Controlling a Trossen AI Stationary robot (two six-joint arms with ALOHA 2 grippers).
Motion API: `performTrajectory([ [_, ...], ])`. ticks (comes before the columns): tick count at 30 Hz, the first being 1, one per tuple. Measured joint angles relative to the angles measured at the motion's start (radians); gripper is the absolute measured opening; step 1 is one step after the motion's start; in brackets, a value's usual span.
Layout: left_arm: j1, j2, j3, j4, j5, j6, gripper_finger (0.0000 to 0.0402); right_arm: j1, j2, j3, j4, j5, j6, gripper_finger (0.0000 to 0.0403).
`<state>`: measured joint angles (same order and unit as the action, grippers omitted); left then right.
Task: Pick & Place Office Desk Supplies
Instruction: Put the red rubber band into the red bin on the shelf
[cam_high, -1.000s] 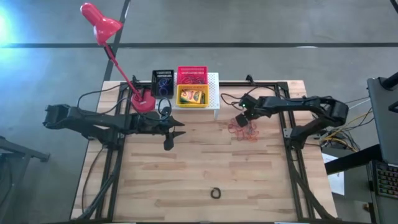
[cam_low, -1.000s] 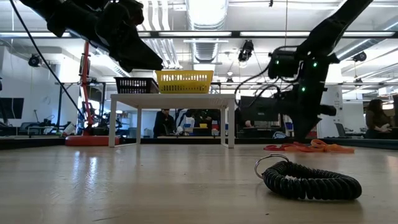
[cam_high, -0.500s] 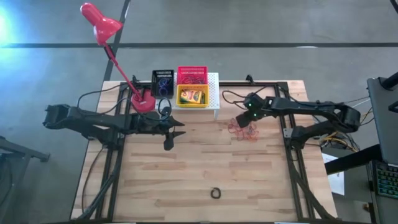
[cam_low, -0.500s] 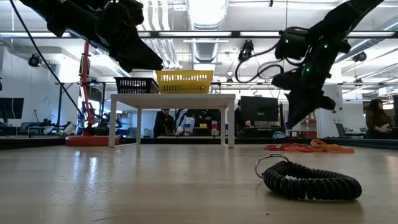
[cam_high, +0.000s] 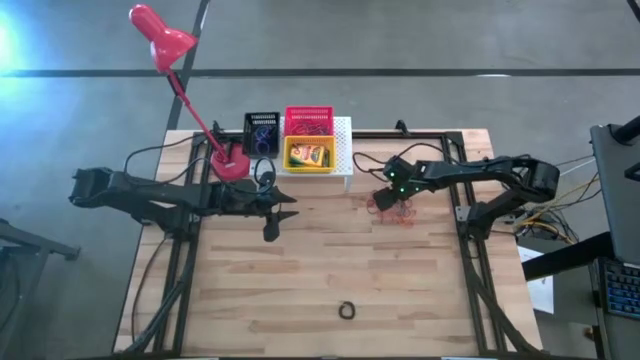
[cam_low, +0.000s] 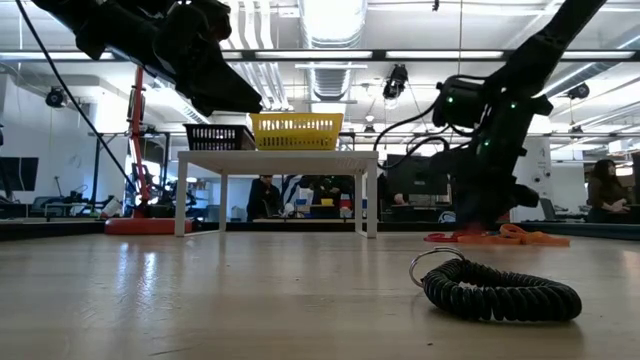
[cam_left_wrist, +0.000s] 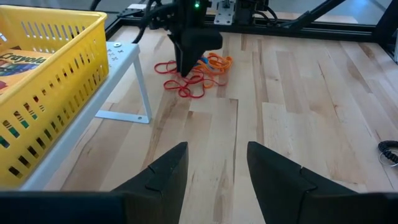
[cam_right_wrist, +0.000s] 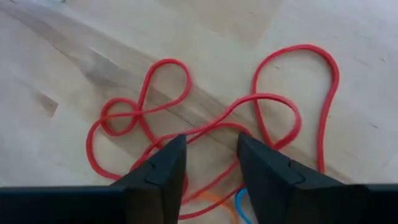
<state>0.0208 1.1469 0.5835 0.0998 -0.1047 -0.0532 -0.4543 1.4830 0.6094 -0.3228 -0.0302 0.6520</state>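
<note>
Several red-orange rubber bands (cam_high: 392, 210) lie tangled on the wooden table (cam_high: 330, 260), just right of the white stand (cam_high: 344, 150). The right gripper (cam_right_wrist: 211, 158) is down on the pile, fingers spread with a red loop between them. 3 baskets sit on the stand: black (cam_high: 261, 131), red (cam_high: 308, 120), yellow (cam_high: 309, 155). The left gripper (cam_left_wrist: 214, 165) hangs spread and empty, left of the stand.

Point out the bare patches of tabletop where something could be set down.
Free: the wide wood between the left gripper, the rubber bands and the black coil, plus both near corners. Crowded: the back edge, with lamp base, baskets on the white stand, and the right gripper over the bands.
</note>
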Motion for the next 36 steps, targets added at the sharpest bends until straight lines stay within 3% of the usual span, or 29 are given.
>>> performTrajectory([
  [3, 0.000, 0.000, 0.000, 0.000, 0.000, 0.000, 0.0171, 0.011, 0.002, 0.005, -0.003, 0.013, -0.001, 0.0120],
  [9, 0.000, 0.000, 0.000, 0.000, 0.000, 0.000, 0.0171, 0.049, -0.053, 0.000, -0.032, 0.001, -0.021, 0.0020],
  [21, 0.000, 0.000, 0.000, 0.000, 0.000, 0.000, 0.0171, 0.230, -0.192, -0.003, -0.039, 0.007, 0.102, 0.0009],
  [25, 0.000, 0.000, 0.000, 0.000, 0.000, 0.000, 0.0171, 0.240, -0.162, -0.008, -0.039, 0.012, 0.112, 0.0026],
  [29, 0.000, 0.000, 0.000, 0.000, 0.000, 0.000, 0.0171, 0.238, -0.107, -0.010, -0.036, 0.045, 0.088, 0.0076],
  [36, 0.000, 0.000, 0.000, 0.000, 0.000, 0.000, 0.0171, 0.237, -0.034, -0.009, -0.032, 0.207, 0.022, 0.0157],
])
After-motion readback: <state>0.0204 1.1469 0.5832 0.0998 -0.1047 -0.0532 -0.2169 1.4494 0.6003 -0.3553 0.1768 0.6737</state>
